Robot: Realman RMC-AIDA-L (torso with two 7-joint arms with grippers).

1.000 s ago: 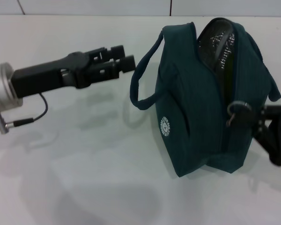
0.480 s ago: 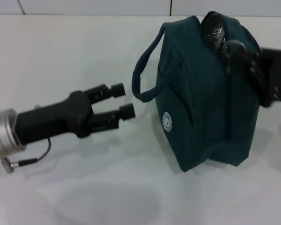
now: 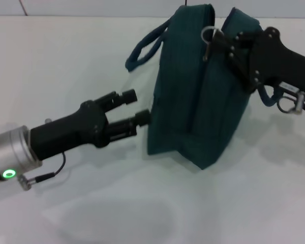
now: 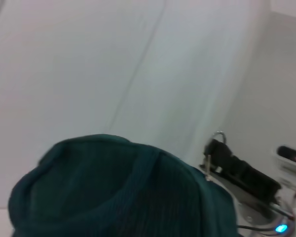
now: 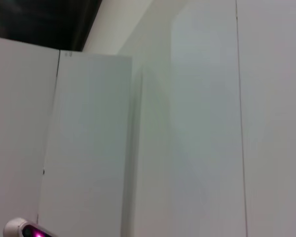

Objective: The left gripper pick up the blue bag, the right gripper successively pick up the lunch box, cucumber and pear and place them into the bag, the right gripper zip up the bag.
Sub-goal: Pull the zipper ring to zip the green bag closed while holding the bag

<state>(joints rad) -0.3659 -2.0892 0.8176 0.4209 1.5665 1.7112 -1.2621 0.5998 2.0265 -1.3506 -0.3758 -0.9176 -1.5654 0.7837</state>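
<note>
We see the blue bag (image 3: 198, 86) standing near the white surface's (image 3: 66, 61) far edge. Our right tool (image 3: 219, 41) is clamped on its zipper ring; our left tool (image 3: 133, 107), fingers spread, touches the bag's side. White walls rise behind.

The left gripper (image 3: 139, 107) reaches in from the lower left of the head view on a black arm with a silver cylindrical wrist (image 3: 7, 158), where a green ring light glows. The arm lies low and slants upward toward the centre. Its two black fingers (image 3: 123, 96) point forward, spread apart with a clear gap between them, and nothing sits in that gap.

The right gripper (image 3: 217, 43) comes in from the upper right on a black arm, angled up toward the centre. Its fingers are pinched together on the ring pull (image 3: 209, 34), which sticks out at their tips. In the left wrist view this same gripper (image 4: 214, 150) shows farther off.
</note>
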